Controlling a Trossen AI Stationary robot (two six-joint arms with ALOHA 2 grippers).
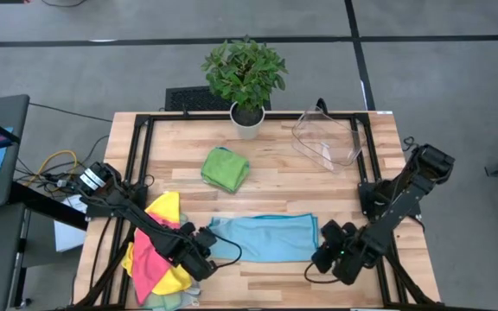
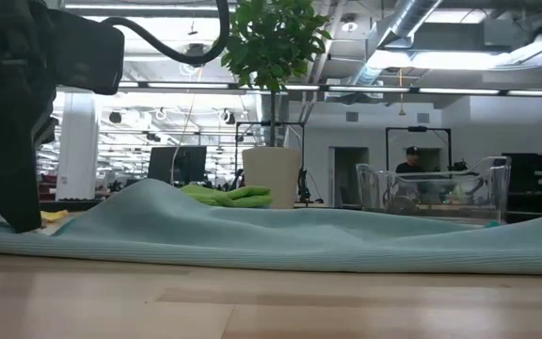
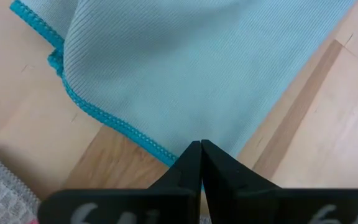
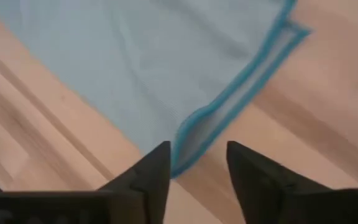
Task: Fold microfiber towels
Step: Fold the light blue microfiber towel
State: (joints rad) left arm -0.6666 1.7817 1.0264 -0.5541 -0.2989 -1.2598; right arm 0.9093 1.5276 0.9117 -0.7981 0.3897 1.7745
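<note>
The pale teal towel [image 1: 264,238] lies flat on the table [image 1: 275,186], close to the front edge and about in the middle, already folded once into a long strip with its blue stitched edge showing. The left gripper [image 1: 204,256] is at the towel's left end, and its two fingers are pressed tight together right at the hem; from the left wrist view I cannot tell for sure if a bit of cloth is pinched between them. The right gripper [image 1: 328,250] is at the towel's right end, low over the doubled edge, with its fingers apart and nothing in them. So this looks like the middle of folding this towel: one fold is made, and the ends are being handled for the next fold. The next move probably needs a good pinch on both layers at one end, then a lift and a carry over to the other end so the edges line up. Farther back, near the middle of the table, a folded green towel [image 1: 225,168] sits done. A heap of pink and yellow towels [image 1: 156,246] waits at the front left corner. A clear plastic bin [image 1: 328,136] stands near the back right corner, and a potted plant [image 1: 245,79] stands at the back edge.
</note>
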